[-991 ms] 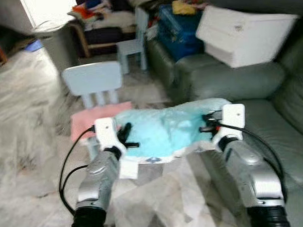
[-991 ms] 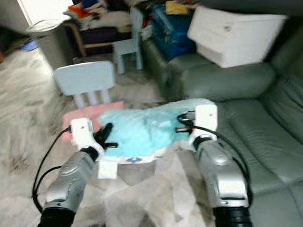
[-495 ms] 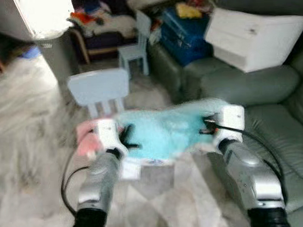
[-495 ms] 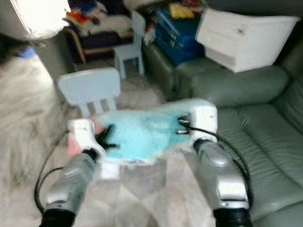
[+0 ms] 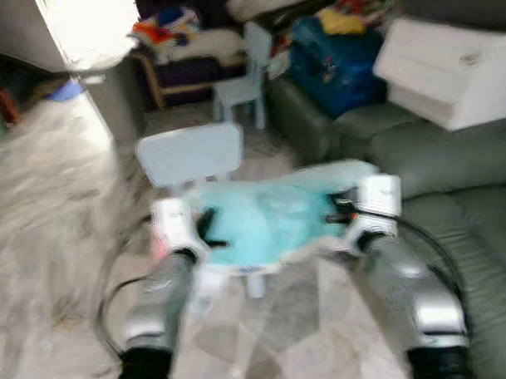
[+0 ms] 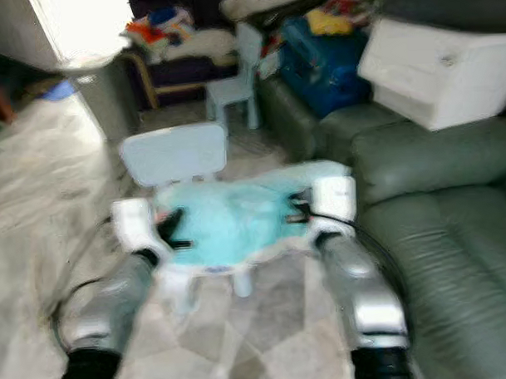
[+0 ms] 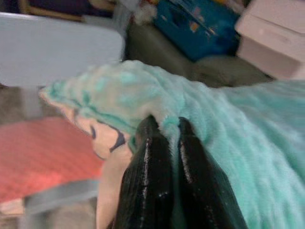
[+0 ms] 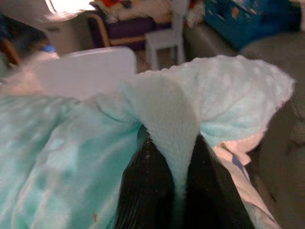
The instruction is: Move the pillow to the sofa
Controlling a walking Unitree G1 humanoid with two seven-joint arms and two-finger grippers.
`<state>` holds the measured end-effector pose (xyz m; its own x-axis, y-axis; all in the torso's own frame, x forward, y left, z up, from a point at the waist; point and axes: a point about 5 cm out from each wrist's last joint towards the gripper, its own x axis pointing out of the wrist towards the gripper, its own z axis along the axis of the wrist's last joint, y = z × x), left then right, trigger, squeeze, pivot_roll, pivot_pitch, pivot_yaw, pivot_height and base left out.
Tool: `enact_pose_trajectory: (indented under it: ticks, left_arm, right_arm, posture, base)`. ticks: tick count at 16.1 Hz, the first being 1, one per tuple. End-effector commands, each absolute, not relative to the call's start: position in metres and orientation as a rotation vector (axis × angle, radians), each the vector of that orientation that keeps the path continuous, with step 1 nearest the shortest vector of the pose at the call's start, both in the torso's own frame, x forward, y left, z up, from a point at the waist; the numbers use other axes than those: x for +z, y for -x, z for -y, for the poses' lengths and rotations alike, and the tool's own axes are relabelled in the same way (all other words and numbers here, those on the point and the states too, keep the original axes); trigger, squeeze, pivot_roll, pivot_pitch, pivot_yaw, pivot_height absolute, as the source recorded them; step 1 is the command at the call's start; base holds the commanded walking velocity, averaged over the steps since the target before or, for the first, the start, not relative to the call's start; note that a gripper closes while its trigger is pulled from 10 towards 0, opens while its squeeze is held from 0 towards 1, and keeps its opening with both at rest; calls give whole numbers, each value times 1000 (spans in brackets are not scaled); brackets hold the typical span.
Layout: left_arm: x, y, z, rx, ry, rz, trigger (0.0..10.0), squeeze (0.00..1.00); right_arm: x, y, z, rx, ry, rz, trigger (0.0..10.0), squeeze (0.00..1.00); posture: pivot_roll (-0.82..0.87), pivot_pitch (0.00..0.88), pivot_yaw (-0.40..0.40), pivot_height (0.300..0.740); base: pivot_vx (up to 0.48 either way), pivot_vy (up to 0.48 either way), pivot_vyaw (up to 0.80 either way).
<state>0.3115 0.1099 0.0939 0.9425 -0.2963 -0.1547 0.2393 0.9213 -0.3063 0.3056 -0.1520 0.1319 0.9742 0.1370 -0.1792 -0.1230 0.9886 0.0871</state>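
**Risk: pillow slips mid-carry**

Pillow hangs between both pincers, off the sofa. Left gripper and right gripper each clench only a fabric fold. Thin pinch may slip w/ walking sway; chair just beyond could snag it.

Marble-patterned floor carries two pale blue chairs, apparently child-sized.
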Motion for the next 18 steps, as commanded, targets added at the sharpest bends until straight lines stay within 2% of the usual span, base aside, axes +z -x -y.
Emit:
enact_pose_trajectory:
  ticks: [1, 5, 11, 18]
  left_arm:
    - [98, -317, -117, -263, 257, -200, 10000, 0]
    - [109, -322, -117, -299, 201, -116, 10000, 0]
    - [102, -318, -120, -294, 280, -164, 10000, 0]
    - [99, -317, -119, -299, 293, -178, 10000, 0]
  right_arm:
    - [142, -307, 143, 160, -88, -147, 10000, 0]
    - [142, -308, 142, 160, -89, -146, 10000, 0]
    - [141, -307, 143, 155, -82, -159, 10000, 0]
    - [140, -307, 143, 157, -79, -167, 10000, 0]
  posture:
    - [-71, 0, 46, 740]
    - [-71, 0, 46, 740]
    - [-75, 0, 44, 740]
    - [-79, 0, 43, 740]
  base:
    - [0, 0, 0]
    - [0, 0, 0]
    - [0, 0, -756]
    - [0, 0, -781]
